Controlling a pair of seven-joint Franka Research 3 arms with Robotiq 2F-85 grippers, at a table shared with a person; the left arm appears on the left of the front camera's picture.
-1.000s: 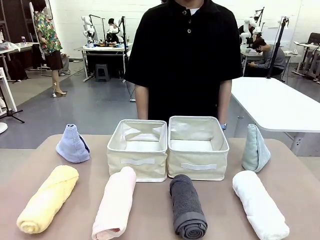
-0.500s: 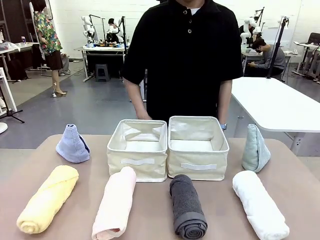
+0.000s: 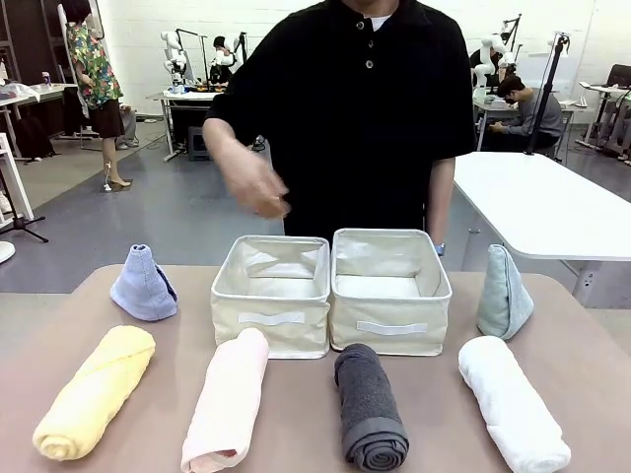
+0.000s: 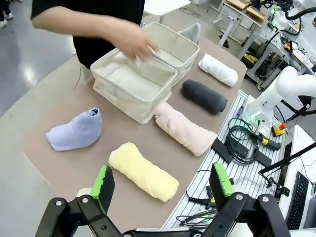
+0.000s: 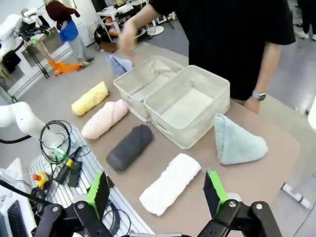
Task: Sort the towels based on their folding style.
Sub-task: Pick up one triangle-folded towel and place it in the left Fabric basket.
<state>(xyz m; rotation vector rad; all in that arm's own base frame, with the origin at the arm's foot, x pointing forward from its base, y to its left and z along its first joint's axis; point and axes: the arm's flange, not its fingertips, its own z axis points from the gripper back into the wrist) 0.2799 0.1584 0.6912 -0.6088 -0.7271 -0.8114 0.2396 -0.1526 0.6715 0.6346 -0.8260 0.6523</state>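
Four rolled towels lie in a row along the near side of the table: yellow (image 3: 96, 391), pink (image 3: 228, 399), dark grey (image 3: 370, 406) and white (image 3: 512, 402). A lavender-blue cone towel (image 3: 144, 286) stands at the far left, and a pale teal cone towel (image 3: 503, 294) at the far right. My left gripper (image 4: 162, 180) hangs open high above the yellow roll (image 4: 143, 171). My right gripper (image 5: 156, 192) hangs open above the white roll (image 5: 170, 183). Neither holds anything.
Two cream fabric bins (image 3: 272, 293) (image 3: 389, 289) stand side by side mid-table, both empty. The person stands behind them with one hand (image 3: 258, 187) raised over the left bin. Cables and a keyboard lie past the table's near edge (image 4: 247, 143).
The person's hand has come up from their side to above the left bin. The towels have not moved; both grippers have shifted and turned a little.
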